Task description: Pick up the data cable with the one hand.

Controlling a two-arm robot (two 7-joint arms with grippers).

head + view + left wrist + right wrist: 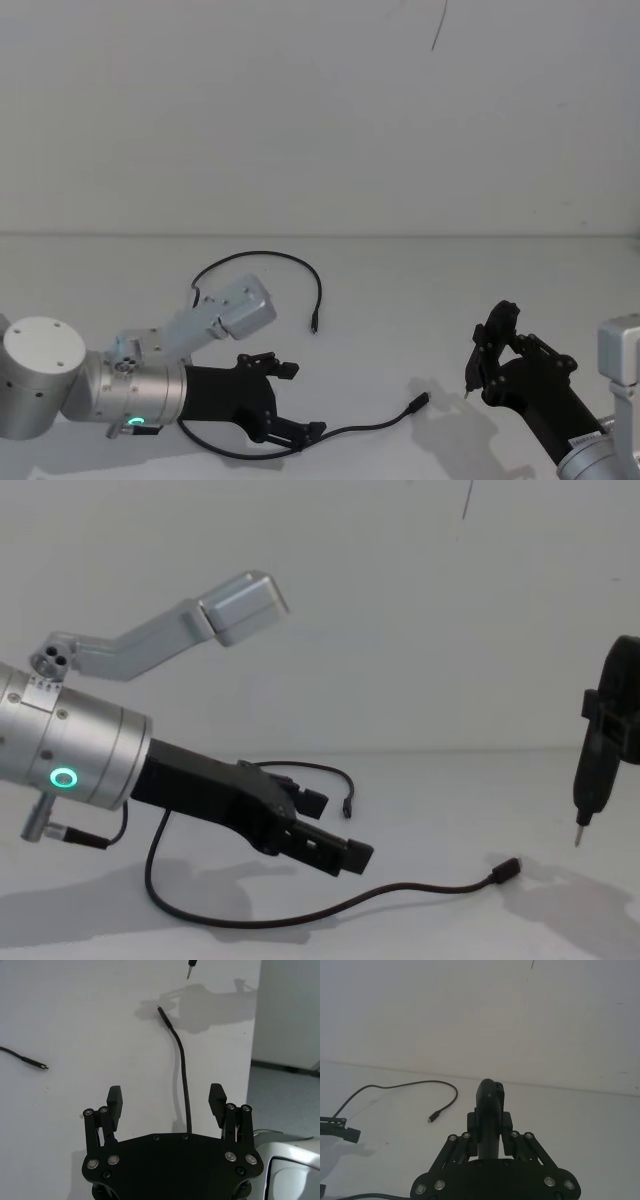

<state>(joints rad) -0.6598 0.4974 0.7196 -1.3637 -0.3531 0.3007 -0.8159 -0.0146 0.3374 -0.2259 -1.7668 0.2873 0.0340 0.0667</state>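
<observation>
The data cable (262, 256) is a thin black cord on the white table. One plug (314, 327) lies mid-table and the other plug (419, 402) lies nearer the front. My left gripper (297, 399), black on a silver cylinder with a green ring light, is open and hovers low over the front stretch of the cable. In the left wrist view the data cable (183, 1077) runs out between the two spread fingers (114, 1099) of the left gripper (166, 1099). The chest view shows the left gripper (334, 829) above the data cable (400, 890), not touching it. My right gripper (495, 345) sits at the right.
The right gripper (490, 1123) is shut on a slim black tool (597, 760) with a small metal pin pointing down near the front plug (509, 866). A white wall rises behind the table edge (480, 236). The front plug lies between the two arms.
</observation>
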